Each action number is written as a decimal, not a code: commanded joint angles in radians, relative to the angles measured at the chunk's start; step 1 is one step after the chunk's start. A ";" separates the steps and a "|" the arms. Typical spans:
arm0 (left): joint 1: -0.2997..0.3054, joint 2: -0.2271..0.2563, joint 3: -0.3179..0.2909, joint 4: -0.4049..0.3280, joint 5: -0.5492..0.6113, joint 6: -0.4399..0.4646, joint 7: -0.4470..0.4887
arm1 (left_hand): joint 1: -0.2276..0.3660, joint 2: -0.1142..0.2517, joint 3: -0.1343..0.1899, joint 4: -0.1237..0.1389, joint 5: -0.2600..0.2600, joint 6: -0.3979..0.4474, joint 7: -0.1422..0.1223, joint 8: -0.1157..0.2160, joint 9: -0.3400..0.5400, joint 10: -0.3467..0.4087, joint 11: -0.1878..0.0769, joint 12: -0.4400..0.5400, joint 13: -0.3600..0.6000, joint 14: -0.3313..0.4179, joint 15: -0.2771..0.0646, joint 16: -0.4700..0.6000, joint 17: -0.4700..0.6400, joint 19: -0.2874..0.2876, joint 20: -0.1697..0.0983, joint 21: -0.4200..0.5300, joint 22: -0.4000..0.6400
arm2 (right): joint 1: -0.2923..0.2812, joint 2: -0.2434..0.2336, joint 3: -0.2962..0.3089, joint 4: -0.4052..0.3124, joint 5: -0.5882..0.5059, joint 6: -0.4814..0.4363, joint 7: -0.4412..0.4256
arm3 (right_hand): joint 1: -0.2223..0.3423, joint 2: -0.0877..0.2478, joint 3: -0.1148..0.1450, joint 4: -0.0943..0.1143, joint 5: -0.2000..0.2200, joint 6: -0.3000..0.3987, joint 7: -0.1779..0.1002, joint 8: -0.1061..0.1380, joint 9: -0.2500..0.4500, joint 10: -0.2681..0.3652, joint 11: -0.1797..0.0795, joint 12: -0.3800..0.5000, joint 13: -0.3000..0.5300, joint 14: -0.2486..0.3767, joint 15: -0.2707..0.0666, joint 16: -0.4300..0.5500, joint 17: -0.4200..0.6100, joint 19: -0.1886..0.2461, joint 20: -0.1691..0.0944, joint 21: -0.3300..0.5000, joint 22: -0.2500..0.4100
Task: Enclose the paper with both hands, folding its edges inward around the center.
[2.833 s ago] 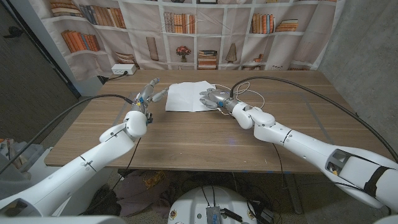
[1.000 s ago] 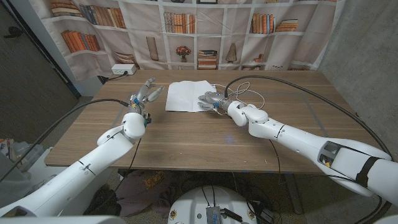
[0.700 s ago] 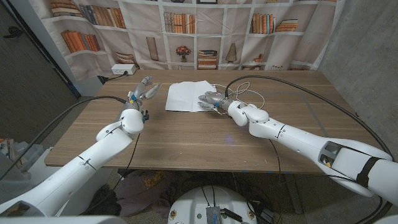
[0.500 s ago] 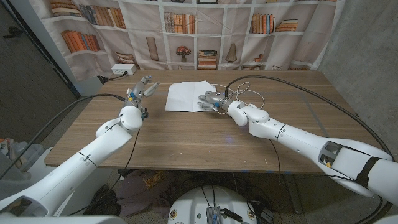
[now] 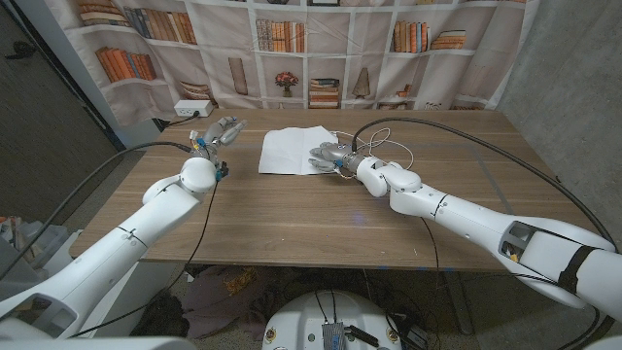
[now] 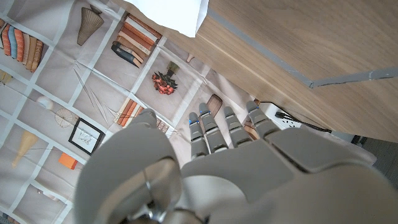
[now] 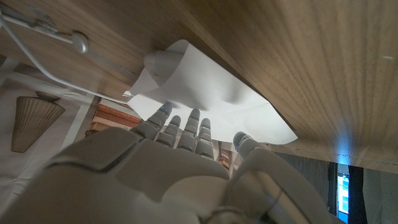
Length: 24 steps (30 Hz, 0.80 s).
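Observation:
A white sheet of paper (image 5: 294,148) lies at the far middle of the wooden table (image 5: 292,214). My right hand (image 5: 328,155) rests its fingertips on the sheet's near right corner, fingers stretched out and holding nothing. In the right wrist view the paper (image 7: 211,93) buckles ahead of the right hand (image 7: 180,162), and one corner curls up. My left hand (image 5: 217,131) hovers to the left of the sheet, well apart from it, fingers spread. The left wrist view shows the left hand (image 6: 236,155) empty, with a corner of the paper (image 6: 171,15) beyond it.
A thin white cable (image 5: 387,147) lies on the table just right of the right hand. A white power strip (image 5: 193,109) sits at the far left edge. Black cables arc over both arms. A bookshelf-print backdrop (image 5: 311,49) hangs behind the table.
My left hand has drawn back to the left and farther away from the paper's edge. The right hand slid a little onto the sheet early on and has since stayed put.

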<state>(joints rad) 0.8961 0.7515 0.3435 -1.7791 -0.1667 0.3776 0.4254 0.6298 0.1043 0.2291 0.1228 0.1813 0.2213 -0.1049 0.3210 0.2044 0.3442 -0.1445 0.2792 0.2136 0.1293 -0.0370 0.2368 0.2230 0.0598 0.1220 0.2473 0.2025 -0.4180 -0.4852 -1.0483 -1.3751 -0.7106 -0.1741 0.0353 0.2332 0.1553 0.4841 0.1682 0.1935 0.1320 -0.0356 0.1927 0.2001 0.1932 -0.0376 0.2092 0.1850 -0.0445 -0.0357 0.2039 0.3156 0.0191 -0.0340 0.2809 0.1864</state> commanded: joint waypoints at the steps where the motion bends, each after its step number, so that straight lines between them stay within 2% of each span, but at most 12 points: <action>1: -0.053 0.005 0.037 0.039 0.007 0.030 0.010 | -0.006 -0.003 -0.007 0.003 0.003 0.029 0.013 0.001 0.002 0.000 0.000 -0.005 0.001 -0.009 -0.022 -0.004 0.002 -0.005 0.006 -0.003 0.001 | -0.001 -0.001 0.002 0.001 -0.004 -0.009 0.003 | -0.008 0.036 -0.006 0.001 0.000 0.005 0.001 0.004 0.001 -0.001 0.000 0.004 0.004 -0.002 -0.048 0.008 0.000 0.006 -0.068 -0.004 0.002; 3: -0.071 0.010 0.068 0.030 0.056 0.087 0.040 | -0.007 0.000 -0.006 0.002 0.005 0.062 -0.012 0.009 0.001 0.021 -0.008 -0.001 0.000 -0.005 -0.023 -0.003 0.001 -0.002 0.009 -0.002 0.002 | 0.001 0.000 0.001 0.005 -0.005 -0.011 0.005 | -0.009 0.036 -0.006 0.001 0.001 0.005 0.001 0.004 0.001 -0.001 0.000 0.004 0.003 -0.002 -0.048 0.008 -0.001 0.006 -0.068 -0.004 0.002; 8: -0.099 0.017 0.101 0.039 0.097 0.121 0.040 | -0.007 0.001 -0.006 0.000 0.005 0.073 -0.008 0.010 0.001 0.022 -0.008 -0.003 0.000 0.001 -0.023 -0.001 0.000 0.002 0.009 0.000 0.002 | 0.003 0.001 0.001 0.012 -0.005 -0.014 0.000 | -0.009 0.037 -0.006 0.000 0.001 0.005 0.002 0.004 0.001 0.000 0.001 0.004 0.003 -0.003 -0.048 0.008 -0.001 0.006 -0.068 -0.005 0.002; 13: -0.121 0.017 0.111 0.076 0.099 0.081 0.014 | -0.007 0.006 -0.004 0.001 0.006 0.076 -0.002 0.010 0.001 0.021 -0.006 -0.004 0.000 0.001 -0.026 -0.001 0.000 0.004 0.008 0.001 0.002 | 0.002 0.002 0.001 0.010 -0.011 -0.030 -0.004 | -0.010 0.037 -0.007 0.000 0.001 0.005 0.003 0.005 0.001 0.000 0.001 0.005 0.003 -0.002 -0.048 0.008 -0.002 0.006 -0.068 -0.005 0.002; 16: -0.144 0.017 0.122 0.124 0.099 0.031 -0.017 | -0.007 0.010 -0.002 0.001 0.006 0.074 0.000 0.008 0.000 0.018 -0.003 -0.007 0.000 -0.005 -0.027 -0.004 0.000 0.003 0.007 0.000 0.002 | 0.006 0.004 -0.001 0.019 -0.014 -0.040 0.000 | -0.010 0.037 -0.007 -0.001 0.001 0.007 0.002 0.005 0.001 0.001 0.001 0.005 0.003 -0.002 -0.048 0.008 -0.002 0.007 -0.067 -0.006 0.002; 22: -0.171 0.005 0.135 0.180 0.096 -0.001 -0.044 | -0.008 0.015 0.000 0.001 0.006 0.063 0.002 0.000 0.000 0.010 -0.004 -0.013 0.000 -0.017 -0.027 -0.008 0.000 -0.001 0.005 -0.001 0.002 | 0.008 0.005 0.000 0.023 -0.012 -0.049 -0.007 | -0.011 0.037 -0.007 -0.001 0.001 0.007 0.002 0.005 0.001 0.001 0.001 0.005 0.003 -0.002 -0.048 0.008 -0.003 0.007 -0.067 -0.007 0.002; 24: -0.191 0.003 0.160 0.197 0.122 0.014 -0.047 | -0.008 0.016 0.001 0.001 0.006 0.061 0.009 -0.002 0.000 0.009 -0.004 -0.014 0.000 -0.018 -0.027 -0.009 0.000 -0.001 0.004 -0.001 0.002 | 0.008 0.004 0.002 0.021 -0.014 -0.056 -0.010 | -0.012 0.037 -0.007 -0.002 0.001 0.007 0.001 0.005 0.001 0.001 0.002 0.005 0.003 -0.002 -0.048 0.008 -0.003 0.007 -0.067 -0.007 0.002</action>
<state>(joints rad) 0.7662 0.7635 0.4529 -1.6684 -0.0802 0.4215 0.4183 0.6145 0.1180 0.2250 0.1270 0.1813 0.2831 -0.1024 0.3212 0.2045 0.3604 -0.1501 0.2665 0.2139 0.1138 -0.0391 0.2322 0.2232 0.0565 0.1253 0.2473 0.2024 -0.4144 -0.4823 -1.0469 -1.3591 -0.7202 -0.2074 0.0360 0.2324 0.1545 0.4799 0.1640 0.1935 0.1321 -0.0358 0.1926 0.2001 0.1933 -0.0377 0.2090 0.1850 -0.0445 -0.0357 0.2039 0.3108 0.0191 -0.0340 0.2772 0.1864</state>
